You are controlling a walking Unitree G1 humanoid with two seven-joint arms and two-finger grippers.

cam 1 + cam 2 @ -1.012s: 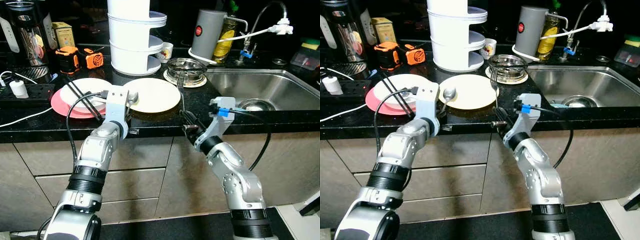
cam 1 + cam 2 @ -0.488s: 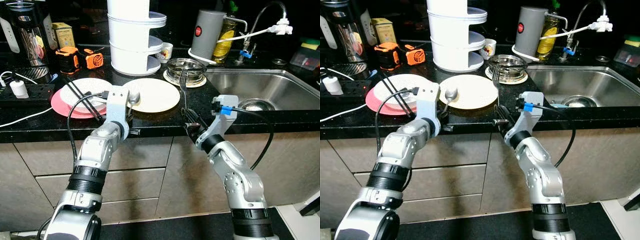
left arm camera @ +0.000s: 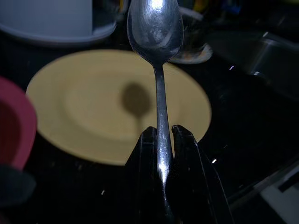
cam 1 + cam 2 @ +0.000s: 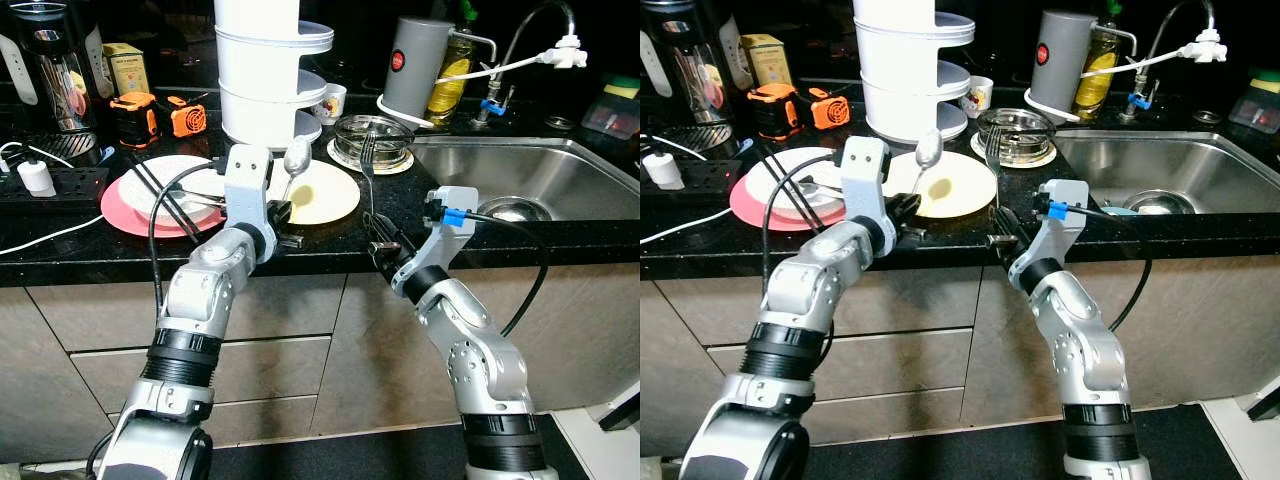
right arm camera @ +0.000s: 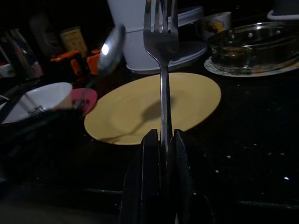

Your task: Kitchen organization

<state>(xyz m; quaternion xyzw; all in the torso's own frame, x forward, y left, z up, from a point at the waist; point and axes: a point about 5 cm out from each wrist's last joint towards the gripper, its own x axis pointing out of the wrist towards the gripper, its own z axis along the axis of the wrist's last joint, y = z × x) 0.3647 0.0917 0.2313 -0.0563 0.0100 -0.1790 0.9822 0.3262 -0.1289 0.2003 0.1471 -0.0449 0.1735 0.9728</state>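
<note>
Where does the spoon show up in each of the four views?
Left eye view: spoon held upright by the left end effector, over the yellow plate.
Right eye view: spoon at upper centre, above the plate's left edge.
Left wrist view: spoon rises from the black fingers, top centre.
Right wrist view: blurred spoon, upper left.
Shared landmark: the yellow plate.

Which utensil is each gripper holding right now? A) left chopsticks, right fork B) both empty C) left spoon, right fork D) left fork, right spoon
C: the left gripper is shut on the spoon handle, bowl up over the yellow plate, and the right gripper is shut on the fork, tines up.
</note>
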